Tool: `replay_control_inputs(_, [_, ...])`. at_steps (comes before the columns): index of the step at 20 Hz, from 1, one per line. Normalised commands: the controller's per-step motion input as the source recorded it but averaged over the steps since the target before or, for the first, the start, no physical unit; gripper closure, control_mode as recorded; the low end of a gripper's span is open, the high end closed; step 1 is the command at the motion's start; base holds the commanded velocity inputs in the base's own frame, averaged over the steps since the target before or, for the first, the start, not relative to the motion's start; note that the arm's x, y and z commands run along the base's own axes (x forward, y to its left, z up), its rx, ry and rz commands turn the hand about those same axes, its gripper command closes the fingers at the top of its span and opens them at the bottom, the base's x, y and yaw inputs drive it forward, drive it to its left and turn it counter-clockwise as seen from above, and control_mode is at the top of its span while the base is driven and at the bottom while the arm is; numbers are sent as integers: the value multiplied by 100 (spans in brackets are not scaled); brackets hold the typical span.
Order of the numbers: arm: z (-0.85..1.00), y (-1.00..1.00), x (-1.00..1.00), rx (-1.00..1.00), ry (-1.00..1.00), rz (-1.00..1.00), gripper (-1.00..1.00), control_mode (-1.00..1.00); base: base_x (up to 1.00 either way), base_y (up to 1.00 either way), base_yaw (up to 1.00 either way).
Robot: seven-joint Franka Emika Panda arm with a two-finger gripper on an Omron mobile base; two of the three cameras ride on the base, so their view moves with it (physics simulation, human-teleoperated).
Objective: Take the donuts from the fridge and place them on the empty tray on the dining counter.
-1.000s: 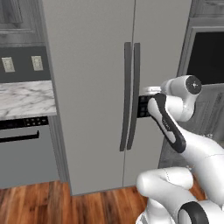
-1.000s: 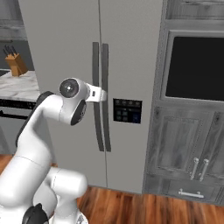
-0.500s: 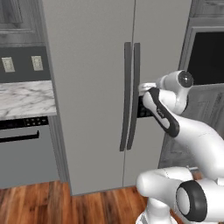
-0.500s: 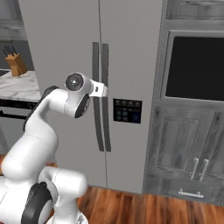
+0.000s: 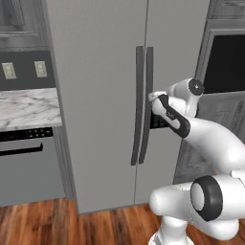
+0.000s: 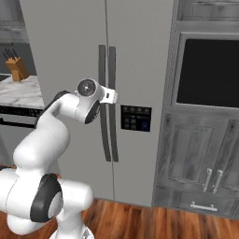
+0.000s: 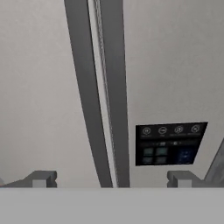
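Note:
The fridge [image 5: 100, 72] stands shut, its two long dark handles [image 5: 143, 105] side by side at the door seam. My gripper [image 5: 154, 96] hovers just right of the handles at mid height, pointing at the doors. In the hand view the gripper [image 7: 111, 179] is open, its fingertips [image 7: 41, 178] wide apart and nothing between them. Both handles [image 7: 101, 87] run up the doors a short way ahead. From the right base view the gripper [image 6: 113, 97] overlaps the right handle [image 6: 113, 102]. The donuts are hidden behind the doors. The tray and the dining counter are out of view.
A dark dispenser panel [image 6: 136, 118] sits on the right door. A marble counter [image 5: 26, 107] over a black-panelled appliance [image 5: 24, 143] lies left of the fridge, with a knife block [image 6: 16, 70]. On the right, a built-in oven window [image 6: 210, 70] sits above grey cabinet doors [image 6: 210, 179].
The hand has crept left toward the fridge handles while the elbow rose. The jaws stayed wide. The doors have not moved.

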Motion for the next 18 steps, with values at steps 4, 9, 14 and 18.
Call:
replay_control_inputs(4, [-7,-14,45,0,5,2,-100,-100,0,0,0])
replay_control_inputs(9, [-16,-2,60,0,0,3,-100,-100,0,0,0])
replay_control_inputs(14, [-27,0,56,0,-6,1,-100,-100,0,0,0])
replay_control_inputs(18, [-21,-8,51,0,-4,0,-100,-100,0,0,0])
